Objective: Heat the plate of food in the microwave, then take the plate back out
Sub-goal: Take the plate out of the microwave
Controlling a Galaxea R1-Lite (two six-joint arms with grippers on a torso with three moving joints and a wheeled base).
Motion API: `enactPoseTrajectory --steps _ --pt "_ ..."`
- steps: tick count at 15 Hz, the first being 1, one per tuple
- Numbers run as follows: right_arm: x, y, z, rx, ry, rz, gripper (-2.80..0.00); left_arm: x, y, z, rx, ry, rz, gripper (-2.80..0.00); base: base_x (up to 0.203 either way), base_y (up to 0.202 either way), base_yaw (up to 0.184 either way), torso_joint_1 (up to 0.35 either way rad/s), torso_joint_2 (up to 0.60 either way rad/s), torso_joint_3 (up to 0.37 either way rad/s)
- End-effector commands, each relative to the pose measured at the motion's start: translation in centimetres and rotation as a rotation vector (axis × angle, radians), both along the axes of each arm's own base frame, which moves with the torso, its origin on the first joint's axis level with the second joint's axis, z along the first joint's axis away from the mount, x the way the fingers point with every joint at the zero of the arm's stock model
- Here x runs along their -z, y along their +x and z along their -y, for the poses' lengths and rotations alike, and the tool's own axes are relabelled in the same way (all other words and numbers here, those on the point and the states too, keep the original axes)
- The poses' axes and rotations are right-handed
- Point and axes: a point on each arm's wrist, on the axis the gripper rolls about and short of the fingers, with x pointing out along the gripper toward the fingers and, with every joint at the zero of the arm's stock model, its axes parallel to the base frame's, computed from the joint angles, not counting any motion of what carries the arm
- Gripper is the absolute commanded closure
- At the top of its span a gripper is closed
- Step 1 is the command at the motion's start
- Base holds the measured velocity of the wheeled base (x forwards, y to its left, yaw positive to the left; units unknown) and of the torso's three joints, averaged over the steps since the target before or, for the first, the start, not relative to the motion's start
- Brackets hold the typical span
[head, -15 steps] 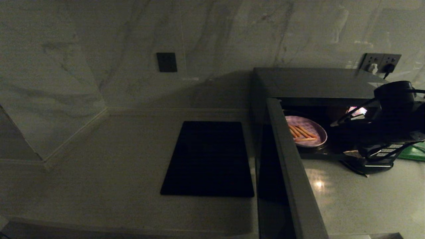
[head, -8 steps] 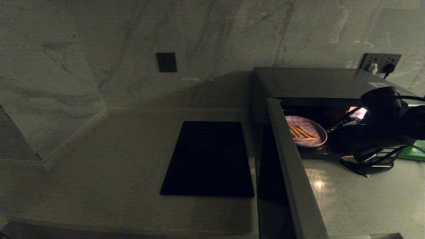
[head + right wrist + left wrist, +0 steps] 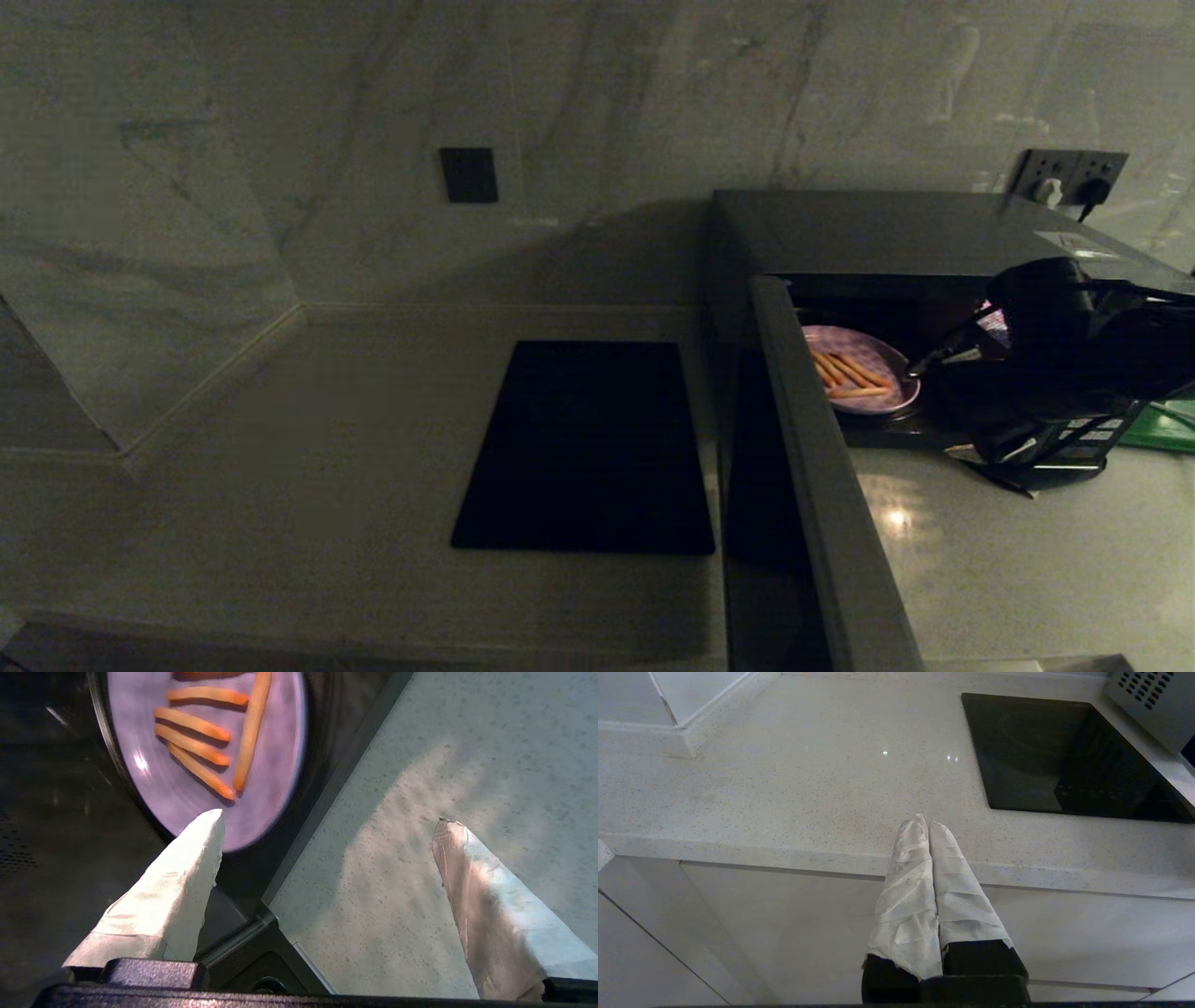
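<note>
The microwave [image 3: 887, 229] stands at the right of the counter with its door [image 3: 812, 485] swung open toward me. Inside sits the pale lilac plate [image 3: 859, 369] with several orange sticks of food, seen close in the right wrist view as the plate [image 3: 205, 756]. My right gripper [image 3: 938, 411] is open at the oven's mouth, just right of the plate. In its wrist view the right gripper [image 3: 329, 816] has one finger at the plate's near rim and the other over the countertop, holding nothing. My left gripper [image 3: 924, 823] is shut and empty, parked above the counter's front edge.
A flat black cooktop [image 3: 588, 448] lies in the counter left of the microwave, also visible as the cooktop [image 3: 1064, 756] in the left wrist view. A wall outlet [image 3: 1069, 177] with a plug sits behind the oven. Something green [image 3: 1172, 425] lies at the far right.
My right gripper has moved a little lower, at the oven's mouth by the plate's rim. The plate and door have not moved.
</note>
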Motion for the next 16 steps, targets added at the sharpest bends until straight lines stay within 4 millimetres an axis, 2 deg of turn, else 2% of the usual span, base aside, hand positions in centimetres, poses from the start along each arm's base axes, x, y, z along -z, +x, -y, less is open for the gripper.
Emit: enactPoseTrajectory --steps 1,16 --pt "0.8 0.6 0.0 0.004 0.004 -0.006 -2.80 0.0 0.0 0.0 -0.001 -0.001 -0.001 0.00 0.000 0.000 0.000 0.000 0.00 0.000" --pt "2.3 2.9 0.1 0.005 0.003 -0.019 -2.80 0.0 0.0 0.0 -0.001 -0.001 -0.001 0.00 0.000 0.000 0.000 0.000 0.00 0.000"
